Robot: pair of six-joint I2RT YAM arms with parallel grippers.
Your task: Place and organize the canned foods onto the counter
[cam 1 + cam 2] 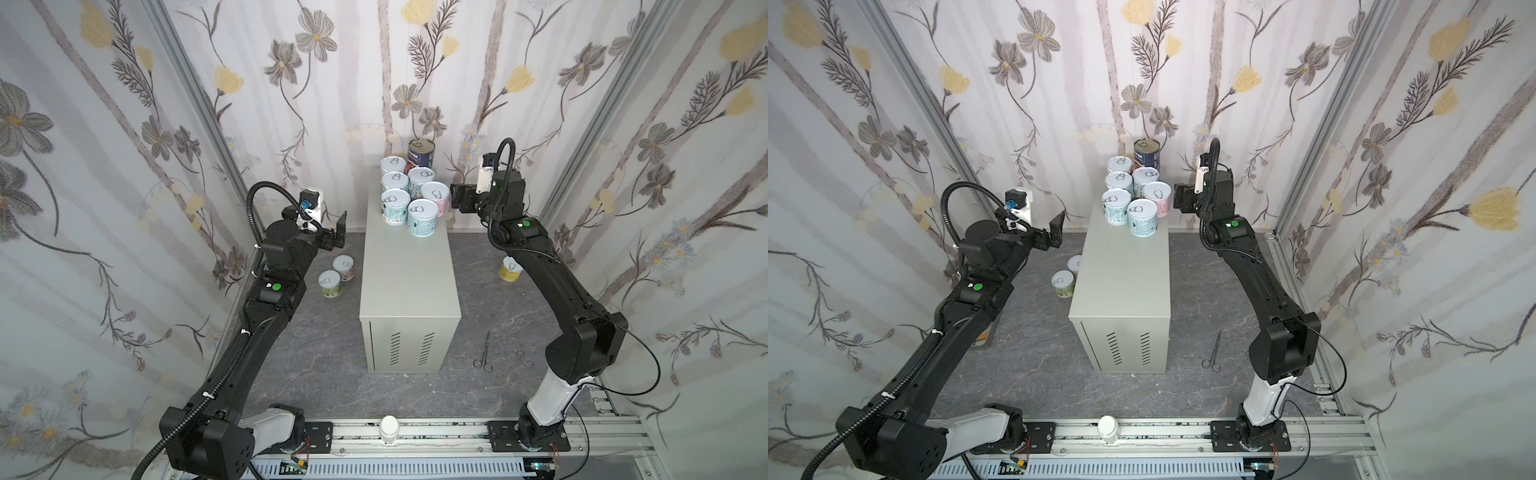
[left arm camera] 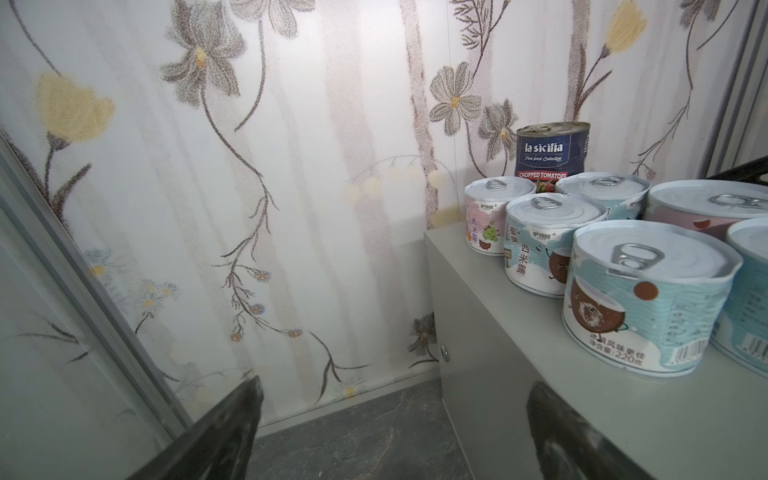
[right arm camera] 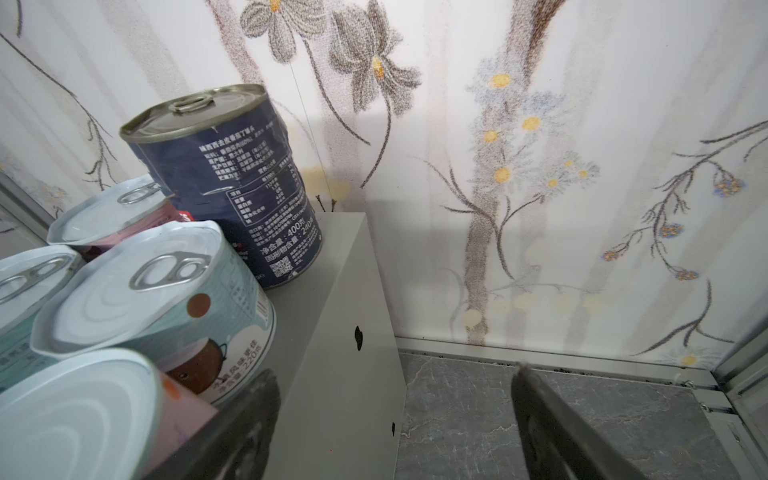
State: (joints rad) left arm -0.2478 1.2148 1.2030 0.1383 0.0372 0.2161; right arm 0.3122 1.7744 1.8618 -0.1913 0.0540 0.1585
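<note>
Pink can (image 1: 436,196) on counter (image 1: 409,286) (right jaws apart, empty)

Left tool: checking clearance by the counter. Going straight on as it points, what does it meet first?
Likely the back wall, beside the counter. In the wrist view one finger of the left tool overlaps the counter's edge and may clip; depth unclear.

L arm (image 1: 266,291) bent at elbow, angled fwd, L gripper (image 1: 338,230) roughly level w/ jaws wide apart; R arm (image 1: 552,282) at about the same height, wrist turned inward, R gripper (image 1: 457,198) pointing twd centre, jaws parted.
</note>
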